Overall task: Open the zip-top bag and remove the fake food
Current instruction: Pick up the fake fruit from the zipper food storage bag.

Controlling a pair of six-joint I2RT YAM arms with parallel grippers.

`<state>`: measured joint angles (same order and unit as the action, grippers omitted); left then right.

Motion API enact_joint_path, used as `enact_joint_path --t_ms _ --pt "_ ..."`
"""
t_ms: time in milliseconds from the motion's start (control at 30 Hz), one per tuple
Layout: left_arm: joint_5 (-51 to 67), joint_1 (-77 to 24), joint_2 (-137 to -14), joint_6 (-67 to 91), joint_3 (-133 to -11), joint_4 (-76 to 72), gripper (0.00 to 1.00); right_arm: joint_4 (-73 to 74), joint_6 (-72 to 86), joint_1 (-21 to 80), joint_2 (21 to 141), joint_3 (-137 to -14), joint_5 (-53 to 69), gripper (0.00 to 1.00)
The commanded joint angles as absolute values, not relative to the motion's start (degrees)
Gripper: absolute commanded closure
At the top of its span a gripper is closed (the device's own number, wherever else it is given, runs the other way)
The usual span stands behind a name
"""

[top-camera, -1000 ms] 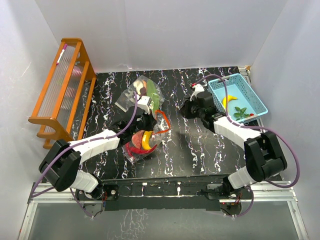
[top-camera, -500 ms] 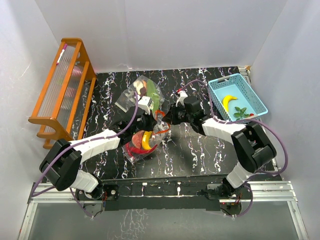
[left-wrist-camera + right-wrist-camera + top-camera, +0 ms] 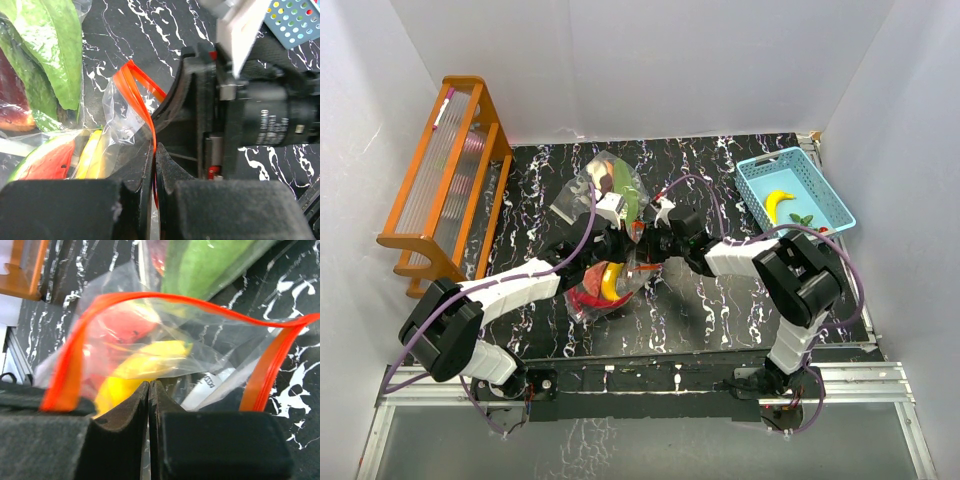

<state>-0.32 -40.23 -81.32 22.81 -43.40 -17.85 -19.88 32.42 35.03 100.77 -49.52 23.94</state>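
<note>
A clear zip-top bag (image 3: 588, 278) with an orange zip rim (image 3: 134, 82) lies mid-table, its mouth held open. Inside it are a yellow banana (image 3: 612, 279) and a red piece (image 3: 584, 299); both also show in the right wrist view, banana (image 3: 145, 367) and red piece (image 3: 117, 322). My left gripper (image 3: 154, 152) is shut on the orange rim. My right gripper (image 3: 150, 385) is shut, its tip at the bag's mouth inside the loop of the rim (image 3: 150, 296), just in front of the banana. Nothing clearly shows between its fingers.
A second bag with long green leaves (image 3: 612, 185) lies just behind. A light-blue basket (image 3: 757, 190) at the back right holds a banana (image 3: 778, 203), a green leafy piece (image 3: 803, 218) and a red chilli (image 3: 820, 230). An orange wooden rack (image 3: 445, 170) stands at the left.
My right gripper has swung left from beside the blue basket to the open mouth of the bag. The left gripper has kept its hold on the rim.
</note>
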Motion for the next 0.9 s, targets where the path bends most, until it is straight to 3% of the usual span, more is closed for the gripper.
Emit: enact_joint_path --t_ms 0,367,533,867 --pt "1.3 -40.0 -79.4 23.7 -45.3 -19.0 1.00 -25.0 33.8 35.0 103.8 -50.2 23.6 0.93" --pt "2.5 -40.1 -80.2 24.6 -44.2 -20.2 1.00 -29.7 35.8 35.4 106.6 -51.2 24.0 0.88" --pt "2.6 -40.2 -79.6 24.6 -43.7 -20.2 1.00 -31.9 37.2 35.6 108.5 -52.6 24.9 0.67" --pt "2.8 -40.3 -79.6 24.9 -43.3 -20.4 1.00 -37.3 40.1 36.7 113.2 -54.1 27.5 0.36"
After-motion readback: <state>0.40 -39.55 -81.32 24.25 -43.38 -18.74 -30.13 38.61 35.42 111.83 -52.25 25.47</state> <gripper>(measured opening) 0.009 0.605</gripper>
